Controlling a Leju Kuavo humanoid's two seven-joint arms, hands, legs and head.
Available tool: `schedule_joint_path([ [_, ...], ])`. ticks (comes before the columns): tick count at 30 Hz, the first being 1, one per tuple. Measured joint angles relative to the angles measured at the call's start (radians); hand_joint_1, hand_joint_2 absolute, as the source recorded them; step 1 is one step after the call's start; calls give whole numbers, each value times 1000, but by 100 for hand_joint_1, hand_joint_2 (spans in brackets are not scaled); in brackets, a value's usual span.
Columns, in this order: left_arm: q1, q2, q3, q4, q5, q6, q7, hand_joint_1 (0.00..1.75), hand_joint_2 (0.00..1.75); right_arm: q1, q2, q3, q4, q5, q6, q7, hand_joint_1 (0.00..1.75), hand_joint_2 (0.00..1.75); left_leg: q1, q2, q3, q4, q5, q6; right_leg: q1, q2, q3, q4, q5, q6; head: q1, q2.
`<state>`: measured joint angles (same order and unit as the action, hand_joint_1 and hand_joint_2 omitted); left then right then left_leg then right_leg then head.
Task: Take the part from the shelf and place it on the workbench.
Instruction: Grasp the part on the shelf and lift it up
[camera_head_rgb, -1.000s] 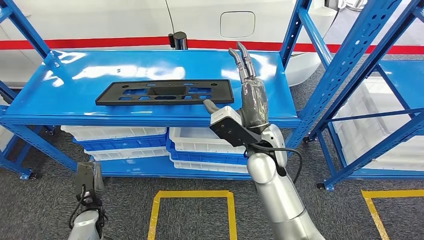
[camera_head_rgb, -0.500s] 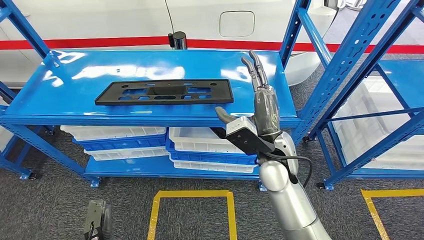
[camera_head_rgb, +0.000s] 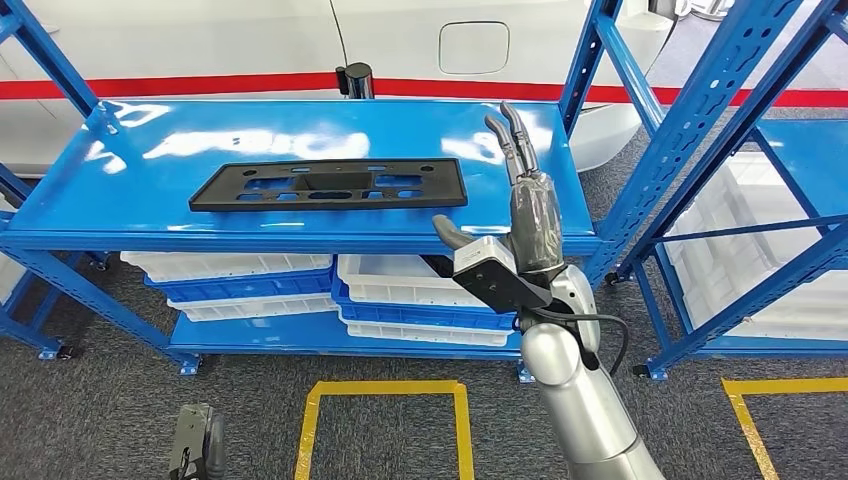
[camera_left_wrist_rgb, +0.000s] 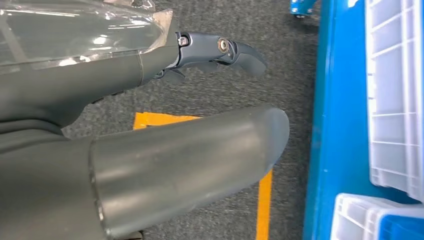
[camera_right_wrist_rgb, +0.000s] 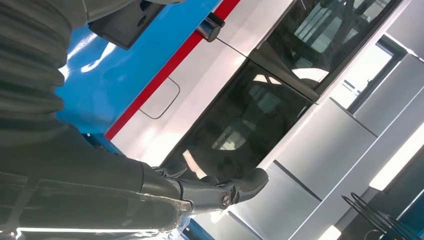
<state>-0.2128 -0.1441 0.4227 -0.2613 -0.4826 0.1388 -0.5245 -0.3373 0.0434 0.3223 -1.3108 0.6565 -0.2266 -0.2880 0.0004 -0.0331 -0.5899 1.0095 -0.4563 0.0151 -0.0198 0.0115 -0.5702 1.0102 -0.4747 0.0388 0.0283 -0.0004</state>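
The right robot hand (camera_head_rgb: 522, 205) stands centre-right of the frame, fingers spread, holding nothing; the black part (camera_head_rgb: 330, 184) lies flat on the blue shelf (camera_head_rgb: 150, 215), centre-left; the left robot hand (camera_left_wrist_rgb: 150, 115) hangs with fingers apart, empty.

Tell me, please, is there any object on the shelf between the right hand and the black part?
Nothing visible does. The right hand is raised, fingers apart, just right of the black part, which lies flat on the blue shelf. Only bare shelf surface lies between them. The hand holds nothing.
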Motion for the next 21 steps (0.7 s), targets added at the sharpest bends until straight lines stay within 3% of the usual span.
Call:
schedule_joint_path([
  [4,13,7,8,5,8,14,24,0,0,1,-6,0,-1,-4,1,-2,0,175,0,0,0,0,0,0,0,0,0,0,0,0,0,0],
  [21,33,21,43,10,19,19,-15,0,0,-53,7,27,29,-10,17,-13,0,175,0,0,0,0,0,0,0,0,1,0,0,0,0,0],
])
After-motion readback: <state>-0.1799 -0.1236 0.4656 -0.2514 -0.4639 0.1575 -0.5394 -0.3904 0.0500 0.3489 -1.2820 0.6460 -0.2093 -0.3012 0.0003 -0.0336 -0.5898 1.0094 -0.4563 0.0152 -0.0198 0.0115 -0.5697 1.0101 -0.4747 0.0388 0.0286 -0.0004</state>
